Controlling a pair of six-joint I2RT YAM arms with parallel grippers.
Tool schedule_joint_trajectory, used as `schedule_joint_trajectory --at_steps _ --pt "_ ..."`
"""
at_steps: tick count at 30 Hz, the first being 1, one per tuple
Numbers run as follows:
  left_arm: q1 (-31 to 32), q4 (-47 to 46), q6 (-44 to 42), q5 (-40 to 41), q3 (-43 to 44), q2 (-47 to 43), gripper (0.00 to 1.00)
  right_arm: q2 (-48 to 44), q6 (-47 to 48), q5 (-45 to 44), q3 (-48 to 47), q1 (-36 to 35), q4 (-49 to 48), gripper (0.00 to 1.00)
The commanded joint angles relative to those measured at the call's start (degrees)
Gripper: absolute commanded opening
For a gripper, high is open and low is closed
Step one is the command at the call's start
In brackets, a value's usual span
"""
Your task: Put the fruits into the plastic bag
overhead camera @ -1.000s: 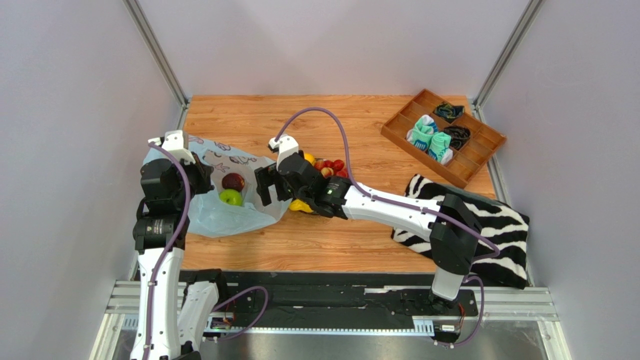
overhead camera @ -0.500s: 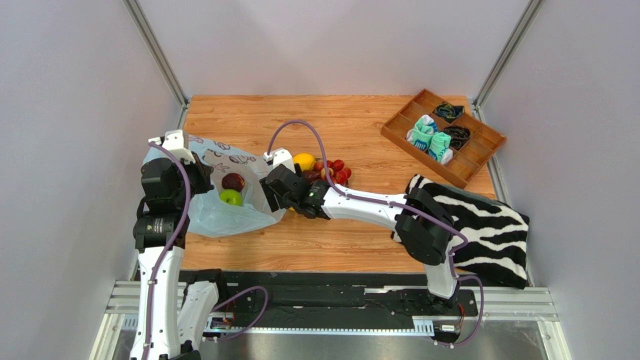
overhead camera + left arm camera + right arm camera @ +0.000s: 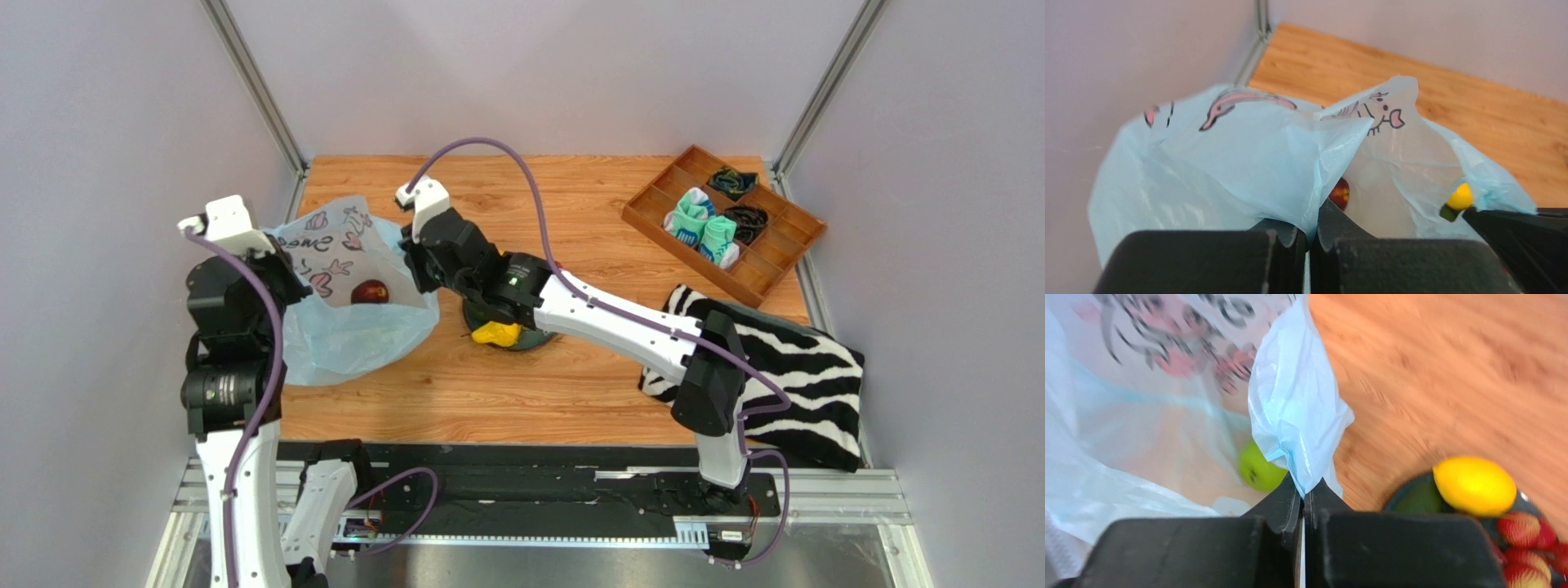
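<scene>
No text can be read clearly. The plastic bag (image 3: 350,337) at the left carries only cartoon drawings and unclear letters.

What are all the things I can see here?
Bag: one, pale blue, left of table, held up.
Dark red fruit: one, inside bag.
Apple: one, green, inside bag.
Lemon: one, yellow, on plate.
Pear: one, yellow, on plate.
Small red fruits: several, on plate.
Plate: one, dark, middle of table.
Tray: one, brown, far right.
Socks: several, teal-white and black, in tray.
Cloth: one, zebra-striped, near right.
Table: one, wooden.
Left claw: one, black, shut on bag.
Right claw: one, black, shut on bag.
</scene>
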State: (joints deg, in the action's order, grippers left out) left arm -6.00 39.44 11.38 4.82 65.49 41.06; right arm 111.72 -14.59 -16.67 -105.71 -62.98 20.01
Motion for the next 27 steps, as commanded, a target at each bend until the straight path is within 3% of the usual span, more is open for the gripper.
schedule_joint_trajectory --at_steps 1,10,18,21,24,25,27 --pt "0.1 3.4 -3.1 9.3 6.0 -2.7 0.0 -2.8 1.0 4.8 -7.6 -0.6 -3.1 0.0" --pt "0.1 -0.5 -0.3 7.1 -2.3 -4.5 0.0 -0.9 -2.7 7.4 -6.7 -0.7 -6.0 0.0" --pt "0.1 -7.0 1.5 5.5 -11.2 -3.0 0.0 2.5 -2.6 7.1 -9.6 -0.7 -0.7 0.06" --pt "0.1 -8.1 0.7 5.1 -11.4 -3.5 0.0 1.4 -2.4 7.3 -8.1 -0.7 -1.4 0.14" --pt "0.1 -8.2 0.1 4.9 -11.5 -3.8 0.0 0.0 -1.6 8.8 -7.4 -0.7 -1.5 0.39" --pt "0.1 -8.1 0.0 4.8 -11.5 -3.8 0.0 -0.7 -1.3 9.6 -7.2 -0.7 -1.4 0.53" --pt "0.1 -7.9 0.2 4.1 -11.8 -3.9 0.0 -3.5 -0.7 12.3 -4.7 -0.7 -2.5 0.65"
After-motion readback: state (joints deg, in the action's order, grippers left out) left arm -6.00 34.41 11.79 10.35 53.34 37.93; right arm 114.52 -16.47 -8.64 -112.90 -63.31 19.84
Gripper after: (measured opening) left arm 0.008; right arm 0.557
